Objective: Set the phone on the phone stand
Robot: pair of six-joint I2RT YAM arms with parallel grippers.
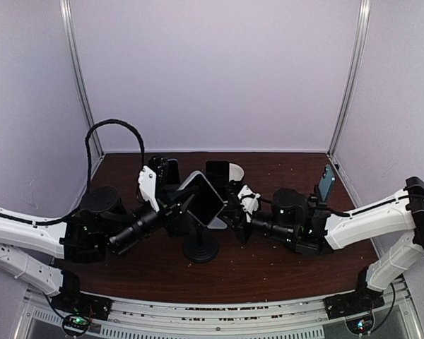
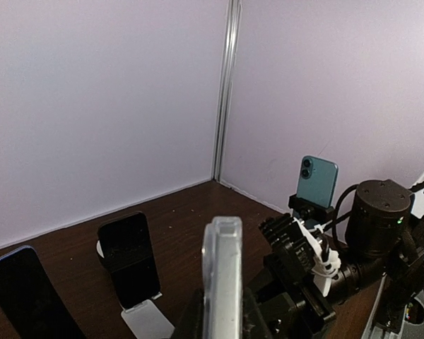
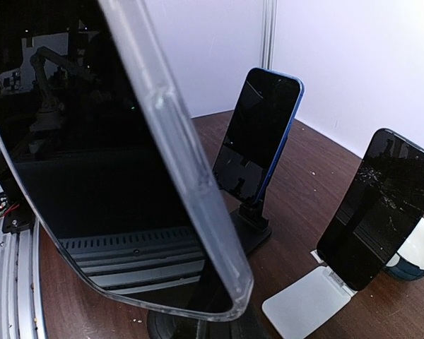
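Left end effector [image 1: 175,205] appears clamped on phone [image 1: 203,198]; right end effector [image 1: 234,210] grip cannot be told. Phone held between both, stand [image 1: 200,248] directly below. Risk: phone dropped or stand toppled if released before seating is confirmed.

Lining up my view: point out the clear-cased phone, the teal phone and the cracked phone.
clear-cased phone [image 1: 204,200], top external view, screen centre.
teal phone [image 2: 316,182], left wrist view, back panel.
cracked phone [image 3: 379,212], right wrist view, screen centre.

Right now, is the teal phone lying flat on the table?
No, the teal phone stands upright on a black mount, with its camera lenses facing the left wrist view.
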